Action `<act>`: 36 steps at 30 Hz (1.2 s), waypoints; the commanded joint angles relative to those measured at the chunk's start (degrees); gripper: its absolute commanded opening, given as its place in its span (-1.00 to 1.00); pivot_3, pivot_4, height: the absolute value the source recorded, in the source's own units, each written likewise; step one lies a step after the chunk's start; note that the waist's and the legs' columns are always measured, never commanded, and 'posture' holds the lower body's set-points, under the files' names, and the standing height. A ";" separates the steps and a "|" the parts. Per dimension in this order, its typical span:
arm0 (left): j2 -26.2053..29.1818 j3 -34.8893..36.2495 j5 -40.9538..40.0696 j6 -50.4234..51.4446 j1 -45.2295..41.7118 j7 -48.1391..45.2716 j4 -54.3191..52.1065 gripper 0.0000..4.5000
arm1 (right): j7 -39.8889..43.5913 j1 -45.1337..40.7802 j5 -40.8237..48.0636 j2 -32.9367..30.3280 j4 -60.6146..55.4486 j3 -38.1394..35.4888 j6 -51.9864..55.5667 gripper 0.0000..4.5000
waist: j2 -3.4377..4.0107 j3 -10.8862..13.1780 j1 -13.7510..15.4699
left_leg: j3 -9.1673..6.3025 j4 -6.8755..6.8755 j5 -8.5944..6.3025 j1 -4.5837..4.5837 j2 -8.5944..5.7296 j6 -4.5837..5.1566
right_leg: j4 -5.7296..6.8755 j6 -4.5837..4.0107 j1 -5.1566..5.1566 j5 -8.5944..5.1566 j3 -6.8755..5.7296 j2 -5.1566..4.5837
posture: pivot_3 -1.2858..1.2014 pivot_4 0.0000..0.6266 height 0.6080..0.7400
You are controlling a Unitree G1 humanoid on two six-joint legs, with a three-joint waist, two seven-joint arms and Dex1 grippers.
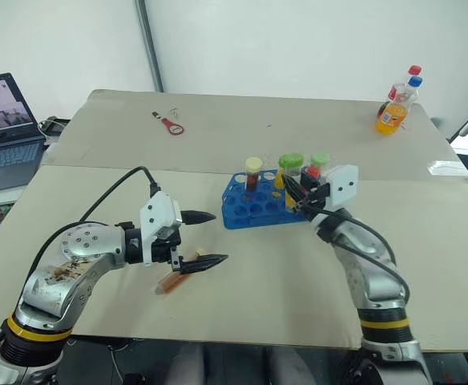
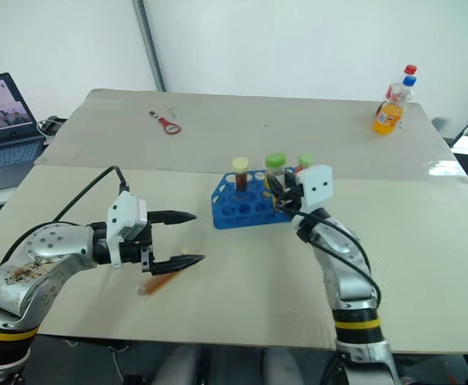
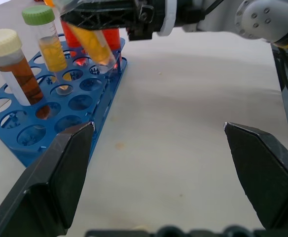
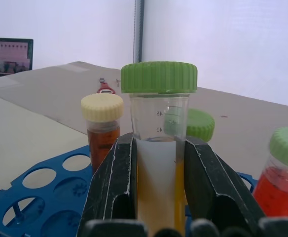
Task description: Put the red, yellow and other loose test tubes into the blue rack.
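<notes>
The blue rack [image 1: 242,210] stands mid-table. An amber tube with a pale-yellow cap [image 1: 254,172] and a red tube with a green cap [image 4: 282,168] stand in it, as does a yellow tube with a green cap [image 3: 45,42]. My right gripper [image 1: 292,191] is shut on another yellow tube with a green cap [image 4: 159,163], which it holds tilted over the rack's holes. My left gripper [image 1: 219,237] is open, left of the rack, with nothing between its fingers. One orange tube [image 1: 170,281] lies on the table under its lower finger.
An orange soda bottle [image 1: 394,108] stands at the far right of the back table. A red-handled tool [image 1: 170,124] lies at the back left. An open laptop [image 1: 6,128] sits off the left edge. A seam runs between the two tabletops behind the rack.
</notes>
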 commanded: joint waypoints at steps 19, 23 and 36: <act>-1.40 1.29 -3.17 3.23 -2.20 3.89 -1.82 1.00 | -7.62 1.66 -3.42 6.76 5.75 -0.79 -13.81 -0.14 | 0.01 0.00 0.00 | 0.00 0.00 0.01 0.07 0.00 -0.02 | 0.12 -0.01 0.01 0.00 0.00 -0.01 | 0.03 -0.52 0.68; -1.25 1.12 -3.65 4.68 -2.96 4.92 -2.23 1.00 | -7.44 2.47 -3.69 6.69 5.17 -0.84 -13.65 0.50 | 0.01 0.01 -0.21 | 0.00 -0.01 0.01 0.07 0.00 -0.02 | 0.13 -0.01 0.00 0.00 0.01 -0.01 | 0.03 -0.52 0.68; 15.71 -3.80 -3.14 23.39 -9.98 3.03 -4.36 1.00 | 9.28 15.43 5.25 -13.62 -18.15 -3.79 5.17 0.99 | 0.02 0.03 -0.05 | 0.03 -0.04 0.00 0.08 -0.03 -0.01 | -0.04 -0.01 0.06 -0.05 0.00 -0.02 | 0.03 -0.52 0.68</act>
